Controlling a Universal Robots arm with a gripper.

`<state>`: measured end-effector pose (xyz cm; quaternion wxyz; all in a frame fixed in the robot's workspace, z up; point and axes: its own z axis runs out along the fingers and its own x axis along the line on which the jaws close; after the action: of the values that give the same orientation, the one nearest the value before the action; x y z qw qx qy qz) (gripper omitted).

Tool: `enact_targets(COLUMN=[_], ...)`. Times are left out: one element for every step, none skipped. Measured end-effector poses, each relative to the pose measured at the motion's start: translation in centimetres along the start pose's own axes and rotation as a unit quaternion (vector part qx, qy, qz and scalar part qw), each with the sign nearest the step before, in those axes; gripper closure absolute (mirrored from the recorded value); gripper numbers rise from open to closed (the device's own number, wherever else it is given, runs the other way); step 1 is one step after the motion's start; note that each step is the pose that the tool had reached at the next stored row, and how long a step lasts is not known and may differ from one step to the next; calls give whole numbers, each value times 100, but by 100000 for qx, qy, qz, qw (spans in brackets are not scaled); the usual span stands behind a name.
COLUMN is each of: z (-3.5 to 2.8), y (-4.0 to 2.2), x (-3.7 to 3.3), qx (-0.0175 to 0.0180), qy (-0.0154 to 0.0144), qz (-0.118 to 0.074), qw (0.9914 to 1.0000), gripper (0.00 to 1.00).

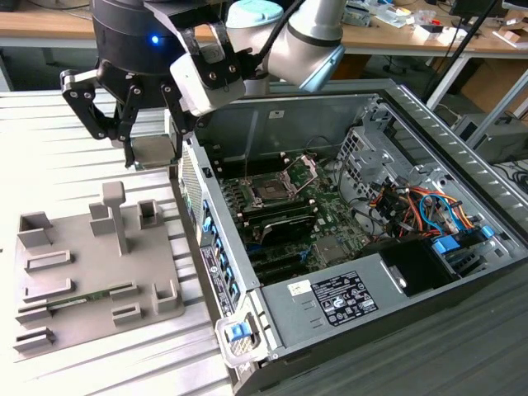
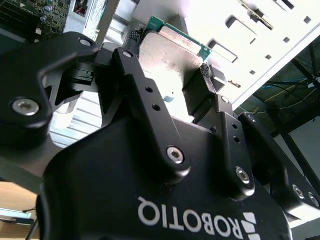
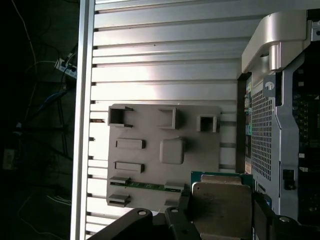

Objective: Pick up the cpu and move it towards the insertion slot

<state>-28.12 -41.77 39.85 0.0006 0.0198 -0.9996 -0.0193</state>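
The cpu [image 1: 153, 150], a small square chip with a pale metal top and a green edge, hangs in the air, and my gripper [image 1: 153, 155] is shut on it, one finger on each side. It hangs above the slatted table, between the grey tray [image 1: 82, 256] and the computer case's near wall. In both wrist views the cpu [image 2: 165, 47] [image 3: 222, 205] sits clamped in the gripper [image 2: 171, 54] [image 3: 221, 212]. The insertion slot [image 1: 268, 191], a dark square socket with its silver plate raised, lies on the green board inside the case, toward the exterior view's right of the gripper.
The open computer case [image 1: 371, 206] holds cables, a drive cage and black memory slots. Its perforated side wall [image 3: 265, 130] stands close beside the held chip. A thin green memory stick [image 1: 78, 299] lies on the tray [image 3: 150, 125] among raised grey blocks. A cluttered bench runs behind.
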Motion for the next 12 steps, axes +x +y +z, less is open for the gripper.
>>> enact_targets(z=[0,0,0,0,0,0,0,0,0,0,0,0], y=[0,-1,-1,-2,-2,-2,-3,-3,-4,-4,-5,-5], x=[-9,-18,-29,-38,-48,-60,-70,-79,-92,-104,-113,-120], qx=[-2,-1,-4,-1,-1,0,0,-2,-2,-1,-3,0], qy=[-1,0,0,-1,-2,1,1,-2,-1,1,2,1], qz=[3,0,0,-1,2,1,3,0,0,1,-1,0], qw=[100000,100000,100000,100000,100000,100000,100000,100000,100000,100000,100000,100000], gripper=[45,45,45,45,45,45,45,45,45,45,45,45])
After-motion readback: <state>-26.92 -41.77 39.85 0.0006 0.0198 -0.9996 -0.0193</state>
